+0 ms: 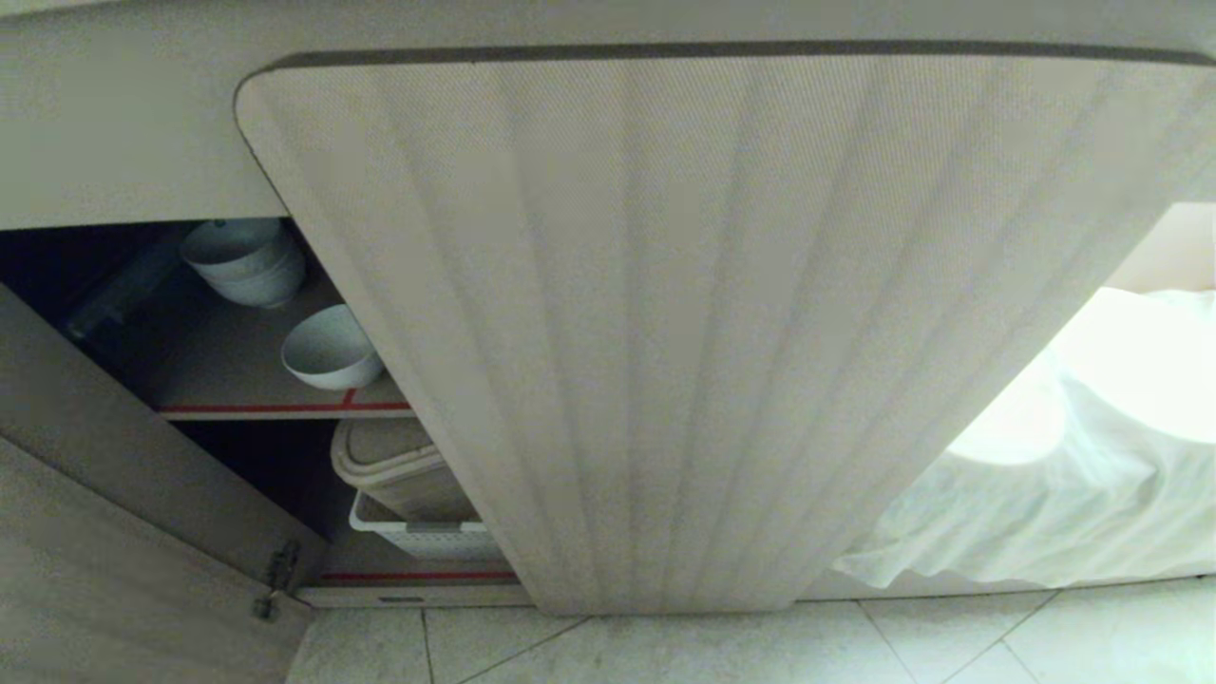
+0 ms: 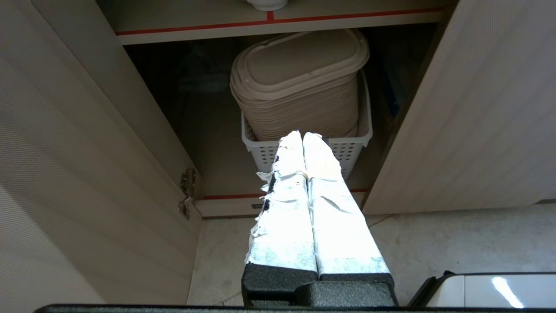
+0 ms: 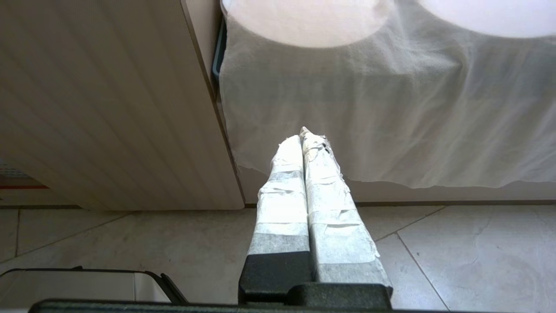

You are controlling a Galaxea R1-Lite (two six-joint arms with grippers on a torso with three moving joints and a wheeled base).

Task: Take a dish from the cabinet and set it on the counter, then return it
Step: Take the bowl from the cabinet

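Matt fluted cabinet door, glossy ceramic dish, slotted plastic basket.

You're looking at a left gripper whose two long fingers are wearing white tape, fraying at the edges, over black bases. The right gripper is showing the same white wrapping in neater bands above black blocks.

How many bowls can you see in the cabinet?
3 clearly: a stack of two bowls at the shelf's back, and a single bowl near its red front edge. The door may hide more.
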